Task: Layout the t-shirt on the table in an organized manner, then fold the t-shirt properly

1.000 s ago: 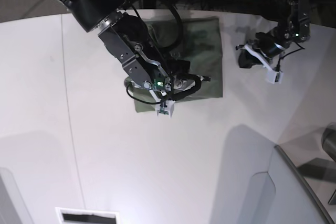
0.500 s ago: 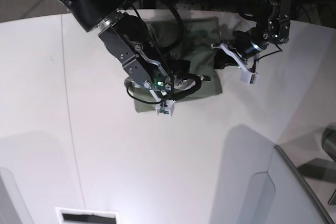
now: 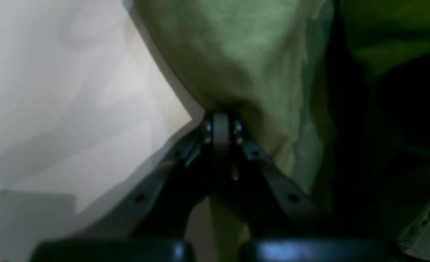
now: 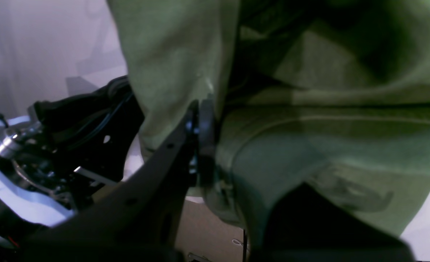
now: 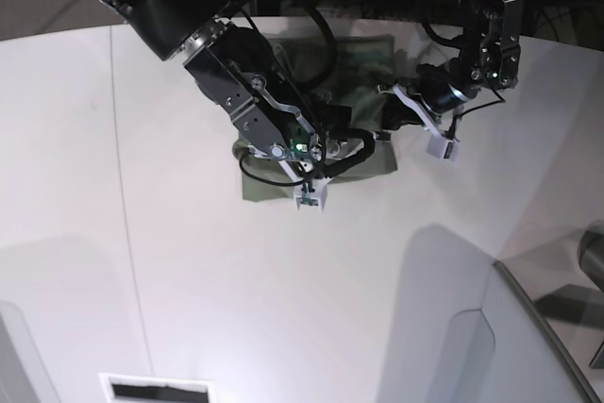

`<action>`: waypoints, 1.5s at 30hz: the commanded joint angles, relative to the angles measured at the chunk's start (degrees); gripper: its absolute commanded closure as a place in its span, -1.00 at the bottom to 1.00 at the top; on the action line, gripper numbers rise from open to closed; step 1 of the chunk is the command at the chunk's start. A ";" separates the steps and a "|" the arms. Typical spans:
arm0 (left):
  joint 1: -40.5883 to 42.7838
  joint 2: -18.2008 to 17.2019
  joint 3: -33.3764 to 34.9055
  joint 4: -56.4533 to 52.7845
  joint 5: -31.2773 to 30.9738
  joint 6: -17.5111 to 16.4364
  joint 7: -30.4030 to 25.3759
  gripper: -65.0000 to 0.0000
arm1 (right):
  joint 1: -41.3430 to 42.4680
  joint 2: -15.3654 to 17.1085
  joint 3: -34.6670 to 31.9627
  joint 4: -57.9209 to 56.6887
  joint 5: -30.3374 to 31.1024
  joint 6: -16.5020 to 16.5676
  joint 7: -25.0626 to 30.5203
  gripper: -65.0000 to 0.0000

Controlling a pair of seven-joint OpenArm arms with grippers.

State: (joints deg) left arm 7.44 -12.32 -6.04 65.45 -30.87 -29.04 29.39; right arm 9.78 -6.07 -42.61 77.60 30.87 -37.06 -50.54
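1. Olive-green cotton, the t-shirt lies folded into a rough rectangle at the far middle of the white worktop, close to its curved far edge.
2. The right hand sits over the shirt's near part in the base view; in its wrist view its black fingers are pinched together on a fold of the t-shirt, with cloth hanging on both sides of them.
3. Compared with a second ago, this arm has shifted slightly to the right in the scene and the white tip below it now sits nearer the shirt's near right part; the near edge of the cloth looks a little more drawn up under it.
4. The left hand has changed most: a second ago it hovered over bare worktop well to the right of the shirt, half a second ago it was just at the shirt's right edge, and now it is on that edge.
5. In the left wrist view its fingers are fully closed, meeting right at the shirt's edge where the cloth dips; whether any fabric is actually caught between them cannot be told, as the tips press into shadow.
6. White worktop shows to the left of that edge.
7. The shirt's far right corner looks unchanged from the earlier frames.
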 commanded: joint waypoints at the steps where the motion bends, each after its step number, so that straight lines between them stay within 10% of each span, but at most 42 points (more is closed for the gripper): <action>1: -0.01 0.14 0.20 -0.35 3.40 1.74 2.92 1.00 | 1.34 -0.84 0.02 0.95 0.20 0.27 0.39 0.97; 20: -0.45 -2.58 -0.77 10.64 2.87 1.74 9.25 1.00 | 2.66 -0.84 -0.07 -2.31 5.39 0.36 2.94 0.54; 34: 11.41 -11.55 -30.13 18.11 3.31 1.48 14.09 1.00 | 2.31 -0.92 -0.07 -2.31 5.39 10.03 2.76 0.41; 45: 13.17 -12.61 -34.00 18.02 3.31 1.39 14.09 1.00 | 5.91 -1.28 -6.75 -4.50 15.32 10.11 2.94 0.12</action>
State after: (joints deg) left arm 20.58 -23.66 -39.64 82.56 -27.22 -27.49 44.31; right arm 14.68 -6.70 -49.65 72.25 46.17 -27.33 -47.99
